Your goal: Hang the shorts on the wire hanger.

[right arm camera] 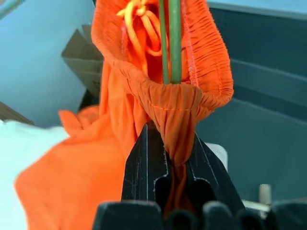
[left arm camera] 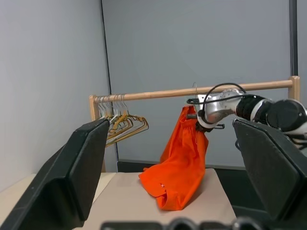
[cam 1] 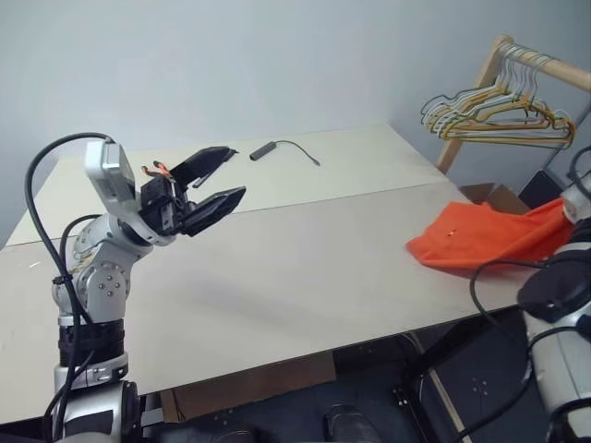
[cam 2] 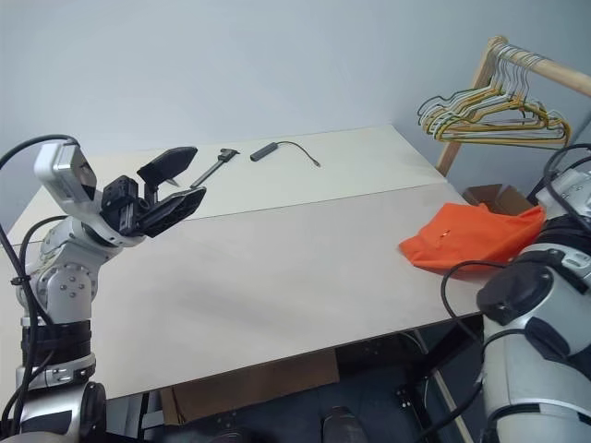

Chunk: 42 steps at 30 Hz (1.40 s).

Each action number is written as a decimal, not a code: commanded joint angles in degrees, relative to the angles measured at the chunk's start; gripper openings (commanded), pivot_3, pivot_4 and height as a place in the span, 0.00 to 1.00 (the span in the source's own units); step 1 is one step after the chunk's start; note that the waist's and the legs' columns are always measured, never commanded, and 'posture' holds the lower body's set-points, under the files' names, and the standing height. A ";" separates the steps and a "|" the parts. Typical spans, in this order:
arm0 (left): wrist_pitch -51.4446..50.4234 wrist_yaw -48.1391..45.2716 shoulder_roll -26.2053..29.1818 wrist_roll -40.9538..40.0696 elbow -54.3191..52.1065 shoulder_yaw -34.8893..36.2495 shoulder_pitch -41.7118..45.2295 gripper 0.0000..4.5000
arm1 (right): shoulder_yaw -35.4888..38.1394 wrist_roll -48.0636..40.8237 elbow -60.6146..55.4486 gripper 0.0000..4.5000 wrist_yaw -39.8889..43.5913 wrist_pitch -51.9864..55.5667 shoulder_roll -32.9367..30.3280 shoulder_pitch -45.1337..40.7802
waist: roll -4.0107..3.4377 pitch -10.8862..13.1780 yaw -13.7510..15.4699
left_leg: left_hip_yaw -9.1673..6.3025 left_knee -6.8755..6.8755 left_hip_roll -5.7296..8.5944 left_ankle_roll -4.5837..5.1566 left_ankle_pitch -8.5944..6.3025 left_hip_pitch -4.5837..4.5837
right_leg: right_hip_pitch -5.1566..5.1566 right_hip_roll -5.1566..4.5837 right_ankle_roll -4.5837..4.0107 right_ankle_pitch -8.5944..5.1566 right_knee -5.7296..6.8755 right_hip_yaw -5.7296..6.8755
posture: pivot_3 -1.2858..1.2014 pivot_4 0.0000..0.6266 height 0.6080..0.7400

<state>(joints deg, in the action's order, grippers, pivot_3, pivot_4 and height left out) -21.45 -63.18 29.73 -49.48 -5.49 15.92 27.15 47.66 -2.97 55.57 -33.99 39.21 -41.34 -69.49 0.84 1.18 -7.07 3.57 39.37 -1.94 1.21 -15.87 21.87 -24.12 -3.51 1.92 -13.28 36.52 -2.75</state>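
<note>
The right claw (right arm camera: 165, 158) is pressed together on a bunch of the shorts (cam 1: 489, 238) at the gathered waistband, lifted off the far right end of the surface (cam 1: 277, 268). The cloth's long axis trails from the pinch down and leftward to the surface edge, where the lower end rests. A thin green rod runs through the waistband just above the pinch; the wire hanger I cannot pick out. The left claw (cam 1: 211, 185) stands spread and empty, well apart at the left. One pair of shorts, two claws, one bunch of hangers (cam 1: 494, 115) on the rail (left arm camera: 192, 91).
</note>
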 commanded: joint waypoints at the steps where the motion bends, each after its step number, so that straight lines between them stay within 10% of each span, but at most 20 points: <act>1: 1.03 0.44 0.21 0.33 -1.72 0.30 0.38 0.99 | -0.50 -3.20 4.81 0.00 -1.11 -3.47 -3.19 -2.84 | 0.00 0.00 0.06 | -0.02 -0.07 0.02 0.00 0.01 0.00 | 0.03 0.04 0.00 0.00 -0.08 -0.04 | 0.50 0.00 1.00; 20: 0.73 -0.27 -0.25 -0.42 -2.13 -0.42 0.46 0.99 | -6.07 -10.19 12.33 0.00 -2.53 -4.98 -4.70 -0.66 | 0.01 -0.01 0.02 | 0.13 -0.32 0.08 0.01 0.02 -0.03 | 0.14 0.09 0.14 0.13 -0.56 -0.38 | 0.50 0.00 1.00; 33: 0.67 -0.45 -0.04 -0.79 -1.48 0.22 0.96 1.00 | -10.30 -9.58 10.60 1.00 -4.24 -5.73 -4.51 0.27 | 0.01 -0.01 0.16 | 0.18 -0.34 0.10 0.01 0.02 -0.03 | 0.11 0.08 0.17 0.14 -0.56 -0.46 | 0.51 0.00 1.00; 42: 0.73 0.49 0.54 -1.07 -2.76 0.93 0.43 1.00 | -15.52 -7.01 4.43 1.00 -7.31 -7.11 -2.86 1.40 | 0.00 -0.01 0.56 | 0.19 -0.34 0.10 0.02 0.02 -0.04 | 0.10 0.08 0.18 0.15 -0.53 -0.49 | 0.53 0.00 1.00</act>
<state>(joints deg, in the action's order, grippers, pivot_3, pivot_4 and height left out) -21.44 -63.11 29.62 -49.70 -6.23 15.23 27.03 33.93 -11.58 63.94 -40.64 34.16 -43.91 -67.67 0.84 1.17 -6.52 3.76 39.04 -1.83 1.23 -15.85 21.83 -24.02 -3.43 2.10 -13.13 35.99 -3.23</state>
